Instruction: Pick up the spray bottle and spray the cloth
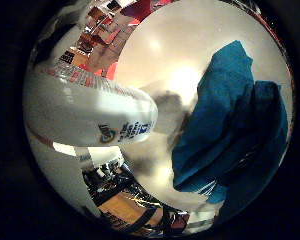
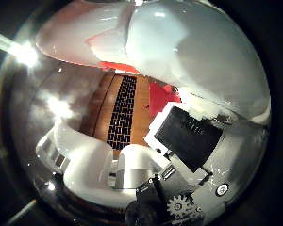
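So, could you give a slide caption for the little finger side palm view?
White spray bottle close to the palm, above a shiny table with a crumpled blue cloth beside it.

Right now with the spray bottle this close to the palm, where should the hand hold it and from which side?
Likely round the spray bottle body's white rounded wall, coming side-on: it fills much of both palm views. The hand has fingers curled beside it. Keep the blue cloth on the table ahead.

White spray bottle (image 1: 85,112) with printed label, close against the palm, above the table. Crumpled blue cloth (image 1: 230,125) lies on the pale tabletop nearby.
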`<state>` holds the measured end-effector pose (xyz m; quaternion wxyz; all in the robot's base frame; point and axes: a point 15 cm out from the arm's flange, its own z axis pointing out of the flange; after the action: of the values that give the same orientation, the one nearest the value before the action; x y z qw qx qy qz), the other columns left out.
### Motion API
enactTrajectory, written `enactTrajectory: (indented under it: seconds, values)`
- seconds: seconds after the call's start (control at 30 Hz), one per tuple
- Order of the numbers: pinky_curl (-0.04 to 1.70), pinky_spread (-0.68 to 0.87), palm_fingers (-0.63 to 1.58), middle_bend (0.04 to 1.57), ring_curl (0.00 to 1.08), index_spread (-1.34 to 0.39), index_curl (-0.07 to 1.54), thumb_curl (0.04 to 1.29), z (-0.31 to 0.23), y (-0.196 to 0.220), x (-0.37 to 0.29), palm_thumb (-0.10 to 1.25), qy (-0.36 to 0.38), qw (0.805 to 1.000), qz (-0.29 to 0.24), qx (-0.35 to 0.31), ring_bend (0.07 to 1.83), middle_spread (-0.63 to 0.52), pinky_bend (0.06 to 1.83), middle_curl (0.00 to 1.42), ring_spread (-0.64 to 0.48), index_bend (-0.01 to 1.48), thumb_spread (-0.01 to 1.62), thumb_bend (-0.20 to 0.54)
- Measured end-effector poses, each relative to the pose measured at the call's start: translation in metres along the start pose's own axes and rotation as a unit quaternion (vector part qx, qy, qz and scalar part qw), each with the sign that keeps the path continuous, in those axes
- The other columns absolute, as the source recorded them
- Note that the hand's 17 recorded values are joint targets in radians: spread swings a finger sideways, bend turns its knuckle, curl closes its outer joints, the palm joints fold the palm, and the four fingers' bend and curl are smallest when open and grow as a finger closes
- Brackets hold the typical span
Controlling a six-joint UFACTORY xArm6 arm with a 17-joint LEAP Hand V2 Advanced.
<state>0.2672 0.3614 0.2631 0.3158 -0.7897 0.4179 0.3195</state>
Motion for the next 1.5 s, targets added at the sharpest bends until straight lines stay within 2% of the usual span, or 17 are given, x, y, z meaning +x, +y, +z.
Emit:
enactTrajectory:
  seconds: [0.3, 0.43, 0.53, 0.7, 0.83, 0.9, 0.93, 1.0, 1.1, 1.27, 1.4, 1.5]
  values:
    - [1.38, -0.19, 1.11, 1.39, 0.81, -0.24, 0.91, 0.72, 0.003, 0.0, 0.001, 0.98, 0.0, 1.0, -0.005, -0.003, 1.3, -0.11, 1.01, 0.72, -0.23, 1.04, 0.97, -0.02]
    - [1.29, -0.21, 1.09, 1.33, 0.78, -0.26, 0.89, 0.69, 0.005, 0.001, 0.002, 0.95, 0.0, 1.0, -0.007, -0.006, 1.3, -0.12, 1.01, 0.71, -0.23, 0.96, 0.93, -0.029]
    - [1.19, -0.25, 1.05, 1.27, 0.74, -0.29, 0.87, 0.68, 0.004, 0.001, 0.002, 0.92, 0.001, 1.0, -0.01, -0.007, 1.27, -0.13, 0.99, 0.69, -0.22, 0.79, 0.85, -0.032]
    - [1.01, -0.38, 0.85, 1.06, 0.66, -0.34, 0.84, 0.68, 0.004, 0.003, 0.004, 0.9, 0.005, 1.0, -0.017, -0.011, 1.19, -0.17, 0.99, 0.65, -0.26, 0.49, 0.73, -0.032]
    - [0.92, -0.48, 0.63, 0.9, 0.62, -0.41, 0.78, 0.67, 0.004, 0.004, 0.003, 0.9, 0.005, 1.0, -0.021, -0.012, 1.17, -0.19, 0.96, 0.62, -0.29, 0.27, 0.75, -0.027]
    - [0.9, -0.48, 0.5, 0.81, 0.61, -0.44, 0.76, 0.65, 0.005, 0.004, 0.002, 0.89, 0.004, 1.0, -0.022, -0.013, 1.15, -0.2, 0.91, 0.6, -0.29, 0.24, 0.8, -0.027]
    - [0.88, -0.46, 0.43, 0.78, 0.6, -0.45, 0.74, 0.65, 0.005, 0.004, 0.002, 0.89, 0.004, 1.0, -0.023, -0.013, 1.13, -0.2, 0.87, 0.59, -0.29, 0.24, 0.83, -0.023]
    - [0.87, -0.33, 0.22, 0.72, 0.56, -0.47, 0.71, 0.61, 0.004, 0.005, 0.001, 0.86, 0.004, 1.0, -0.027, -0.013, 0.98, -0.18, 0.73, 0.56, -0.26, 0.29, 0.94, -0.025]
    - [0.82, -0.11, 0.12, 0.59, 0.49, -0.46, 0.64, 0.58, 0.004, 0.005, 0.0, 0.82, 0.003, 0.999, -0.03, -0.015, 0.82, -0.13, 0.64, 0.5, -0.17, 0.32, 0.99, -0.029]
    - [0.69, 0.24, 0.12, 0.43, 0.4, -0.43, 0.54, 0.54, -0.005, 0.006, -0.004, 0.8, 0.015, 0.998, -0.059, -0.015, 0.64, -0.07, 0.5, 0.42, -0.03, 0.28, 1.01, -0.025]
    - [0.59, 0.35, 0.16, 0.37, 0.36, -0.42, 0.48, 0.52, -0.012, 0.007, -0.013, 0.79, 0.016, 0.997, -0.073, -0.014, 0.55, -0.05, 0.42, 0.39, 0.02, 0.24, 1.0, -0.025]
    - [0.54, 0.38, 0.19, 0.32, 0.33, -0.41, 0.46, 0.51, -0.021, 0.011, -0.017, 0.79, 0.022, 0.996, -0.088, -0.017, 0.5, -0.04, 0.38, 0.38, 0.04, 0.21, 1.0, -0.024]
